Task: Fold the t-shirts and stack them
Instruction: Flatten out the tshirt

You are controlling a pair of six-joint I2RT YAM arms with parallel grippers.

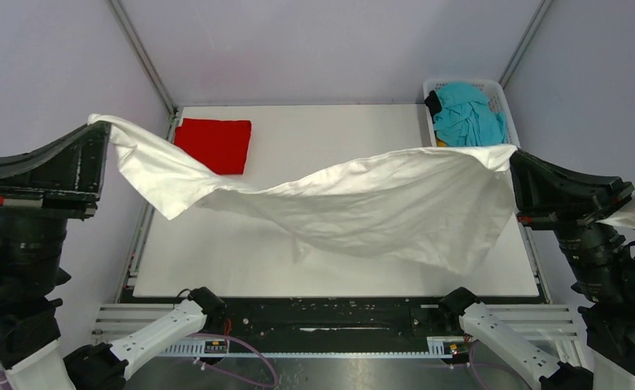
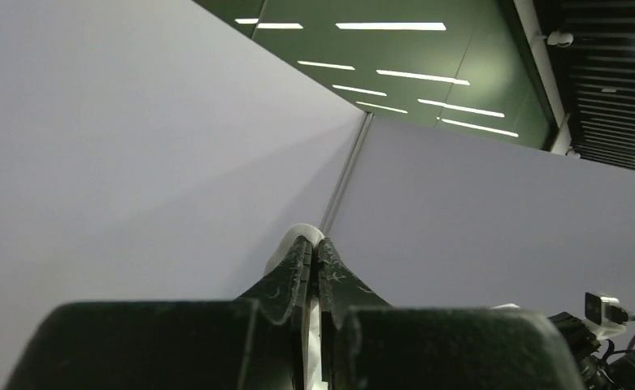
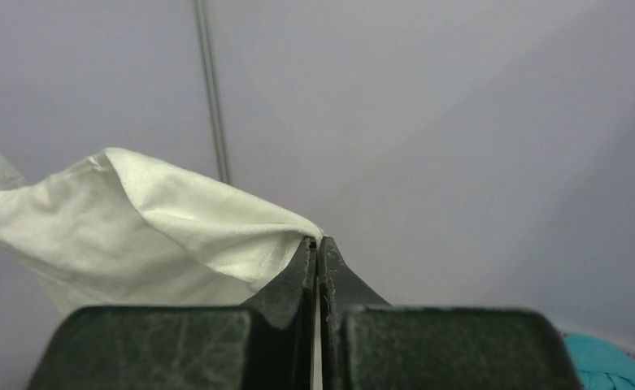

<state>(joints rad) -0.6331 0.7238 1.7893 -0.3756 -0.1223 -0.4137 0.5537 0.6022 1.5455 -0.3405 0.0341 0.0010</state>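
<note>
The white t-shirt hangs spread in the air between both arms, sagging in the middle above the table. My left gripper is shut on its left end, raised at the table's far left; a fold of white cloth shows at the fingertips in the left wrist view. My right gripper is shut on its right end; the white cloth drapes left of the gripper in the right wrist view. A folded red t-shirt lies flat at the table's far left. A teal t-shirt lies crumpled in the basket.
A white basket stands at the table's far right corner, with a dark garment at its left edge. The white table has grey walls behind and on both sides. The arm bases sit at the near edge.
</note>
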